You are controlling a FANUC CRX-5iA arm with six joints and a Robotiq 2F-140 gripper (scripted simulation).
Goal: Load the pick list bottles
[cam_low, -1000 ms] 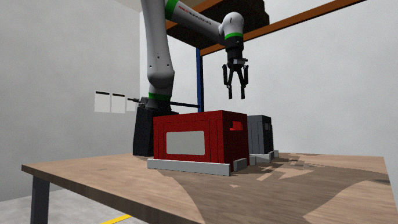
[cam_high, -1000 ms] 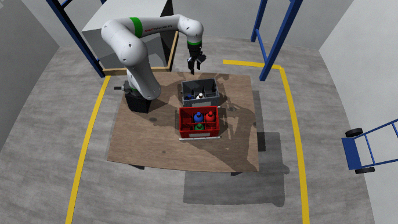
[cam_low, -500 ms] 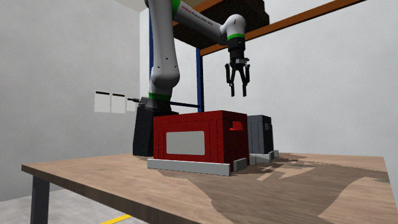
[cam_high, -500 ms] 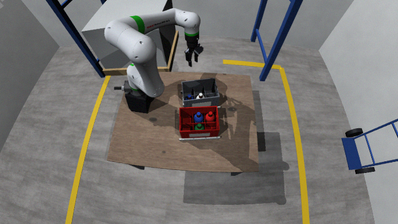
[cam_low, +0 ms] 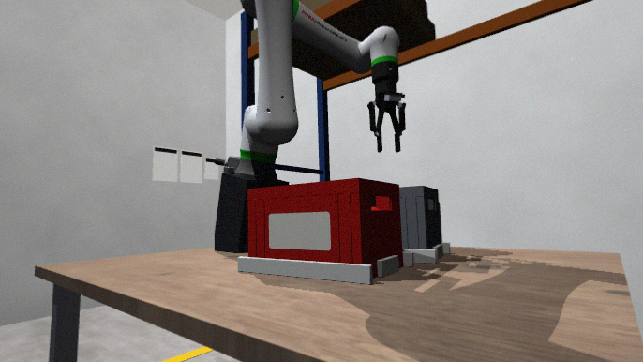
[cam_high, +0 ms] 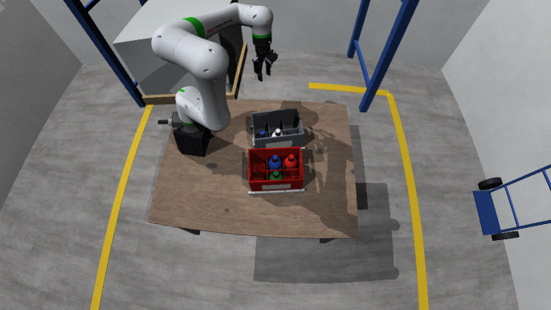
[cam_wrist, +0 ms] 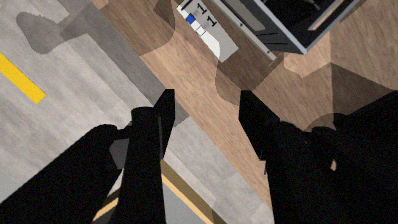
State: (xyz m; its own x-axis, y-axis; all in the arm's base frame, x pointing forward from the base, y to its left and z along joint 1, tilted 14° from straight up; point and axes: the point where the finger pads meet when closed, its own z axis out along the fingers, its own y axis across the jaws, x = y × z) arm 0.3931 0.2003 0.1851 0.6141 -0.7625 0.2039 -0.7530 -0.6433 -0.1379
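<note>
Gripper (cam_high: 264, 77) (cam_low: 388, 151) (cam_wrist: 207, 104) hung high at the end of a bent arm (cam_high: 213, 60) (cam_low: 276, 70), fingers pointing down. Out past the far edge of the bench (cam_high: 189, 201) (cam_low: 141, 272) (cam_wrist: 200, 95) in the top view, well above the crates' height in the exterior one. Jaws part-way spread, gripping nothing, with a plain gap between the two tips.

Nearest crate to the jaws: the gray crate (cam_high: 257, 143) (cam_low: 414, 216) (cam_wrist: 280, 30), lower down and on the bench side, well apart from them. Upright, from what shows. Inside, in the row farther from the jaws, a blue-capped bottle (cam_high: 262, 133) and a white-capped bottle (cam_high: 277, 132), side by side in separate compartments. Labels too hidden to read.

Between the jaws and the gray crate, as seen from the wrist, the pick list (cam_wrist: 227, 50), flat on the bench just beside that crate. Readable on it: a blue square with a 1, then a white square with a 1. Black bar partly cut off at the picture's edge.

Beyond the gray crate from the jaws, the red crate (cam_high: 253, 186) (cam_low: 305, 197), likewise upright. In its row nearer the jaws, a blue bottle (cam_high: 275, 162) beside a red bottle (cam_high: 291, 162); in the farther row, a green bottle (cam_high: 275, 177), in the middle compartment. Along its side farthest from the jaws, a pale rail (cam_high: 277, 192) (cam_low: 305, 269) on the bench.

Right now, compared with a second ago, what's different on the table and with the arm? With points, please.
The claw (cam_high: 264, 77) (cam_low: 388, 151) (cam_wrist: 207, 104) has risen slightly and drawn back from the crates, up and a little left in the top view. Nothing was taken hold of or let go. The red crate (cam_high: 255, 186) (cam_low: 347, 234), grey crate (cam_high: 261, 143) (cam_low: 414, 220) (cam_wrist: 280, 42) and visible bottles (cam_high: 275, 162) look unmoved.
</note>
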